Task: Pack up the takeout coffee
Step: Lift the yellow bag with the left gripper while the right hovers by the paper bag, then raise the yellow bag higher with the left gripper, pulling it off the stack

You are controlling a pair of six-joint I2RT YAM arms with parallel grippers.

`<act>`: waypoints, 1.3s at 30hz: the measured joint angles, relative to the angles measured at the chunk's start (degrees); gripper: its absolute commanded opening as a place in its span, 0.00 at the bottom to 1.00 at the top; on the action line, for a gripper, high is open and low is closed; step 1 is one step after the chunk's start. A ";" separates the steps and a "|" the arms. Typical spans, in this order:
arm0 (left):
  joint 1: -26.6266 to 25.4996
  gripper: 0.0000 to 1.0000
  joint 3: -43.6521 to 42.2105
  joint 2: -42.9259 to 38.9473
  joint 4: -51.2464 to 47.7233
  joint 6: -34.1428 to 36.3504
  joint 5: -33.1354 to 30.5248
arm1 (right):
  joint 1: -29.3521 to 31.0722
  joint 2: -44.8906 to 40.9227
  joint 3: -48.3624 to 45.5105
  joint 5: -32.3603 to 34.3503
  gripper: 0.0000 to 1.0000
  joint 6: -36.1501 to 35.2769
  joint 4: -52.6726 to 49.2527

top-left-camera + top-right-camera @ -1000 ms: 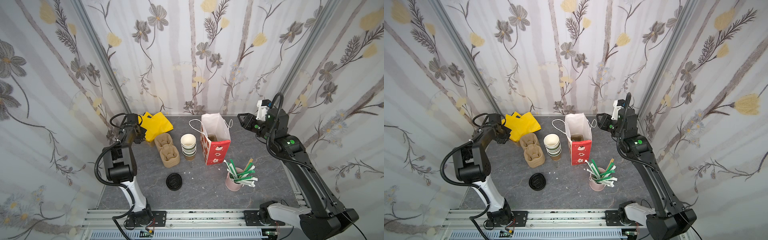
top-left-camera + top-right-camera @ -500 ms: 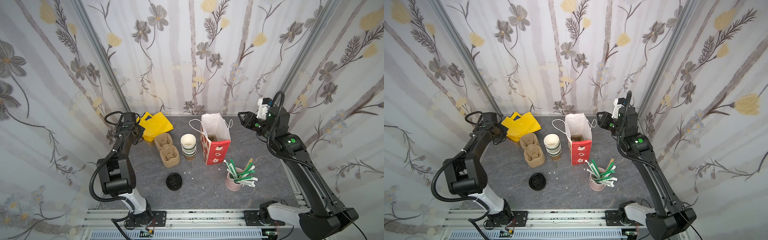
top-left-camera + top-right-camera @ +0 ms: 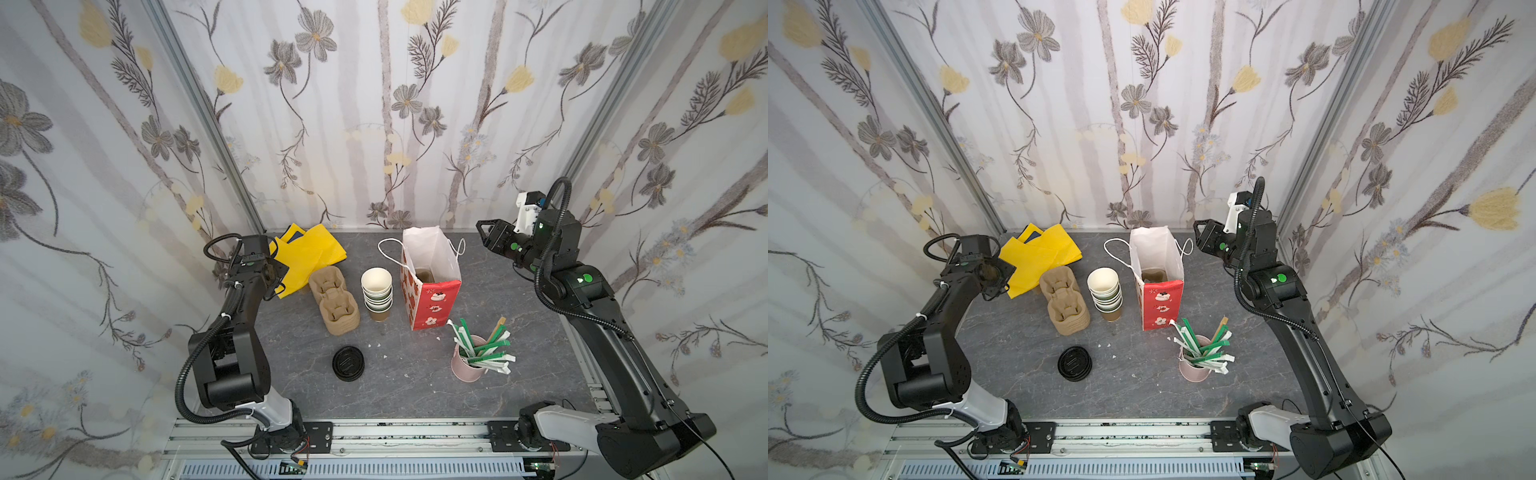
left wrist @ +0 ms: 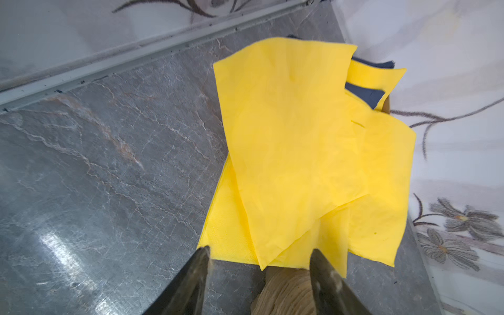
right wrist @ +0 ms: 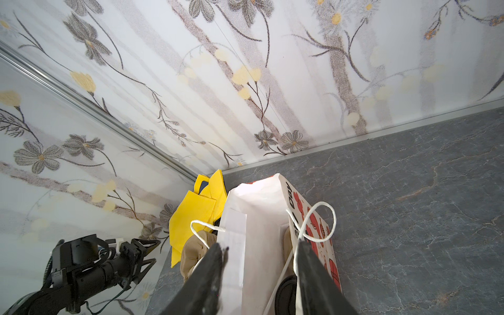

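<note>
Left jaws apart, empty, at yellow sheets edge; right jaws apart, empty, over paper bag rim.

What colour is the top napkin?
Yellow; the napkin shows best in the left wrist view.

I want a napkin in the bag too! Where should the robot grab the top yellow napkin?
Probably its loose pointed corner. It sticks out past the sheets beneath, toward the open left gripper. Come in low from that side so a finger can slip under. In the middle the top yellow napkin lies on the pile.
</note>
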 measured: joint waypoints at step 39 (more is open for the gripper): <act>13.31 0.86 4.74 21.00 20.06 -5.77 15.02 | -2.12 4.22 6.51 -8.94 0.60 -8.35 -5.09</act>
